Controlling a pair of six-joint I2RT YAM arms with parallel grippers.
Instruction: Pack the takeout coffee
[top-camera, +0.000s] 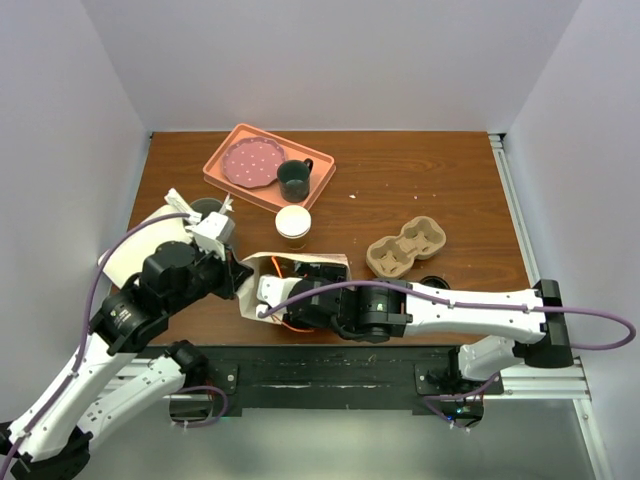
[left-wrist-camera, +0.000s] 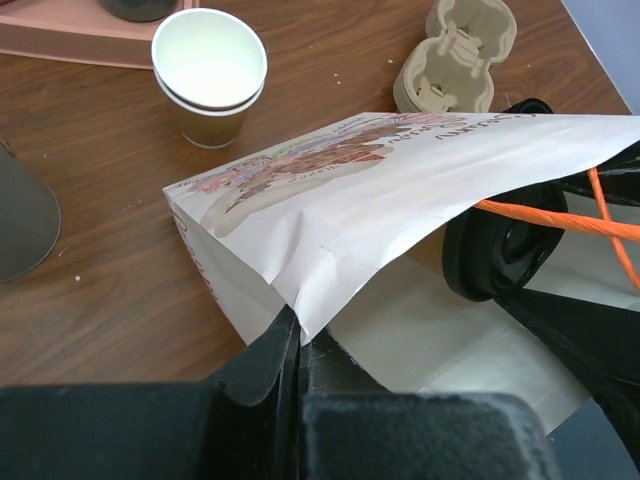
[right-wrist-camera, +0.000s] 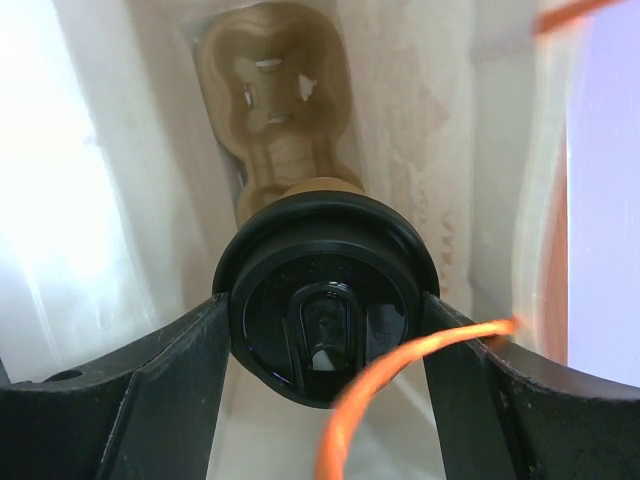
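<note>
At the near edge of the table, around 7 o'clock in the top view, the left gripper (left-wrist-camera: 298, 350) has its fingers pressed together on the upper flap of the paper bag (left-wrist-camera: 400, 190) and holds the mouth open. The bag stands upright, and the mouth opens upward. The right gripper (right-wrist-camera: 328, 312) is inside the bag, with its fingers clamped on the two sides of the coffee cup (right-wrist-camera: 325, 335), at the black lid. So the cup is in the bag but not released. Whether its bottom rests on something, the pictures do not show. Beyond the cup, deeper in the bag, a pulp carrier (right-wrist-camera: 285, 120) is seen.

The packing seems more than half done. What is left is to seat the cup, probably in this carrier, let it go and take the arm out.

Farther, at 12 o'clock from the bag, stands an open cup (top-camera: 293, 222) without lid. At 3 o'clock lies a second carrier (top-camera: 405, 248), and at 11 o'clock a tray (top-camera: 222, 150) with a mug (top-camera: 294, 180).
</note>
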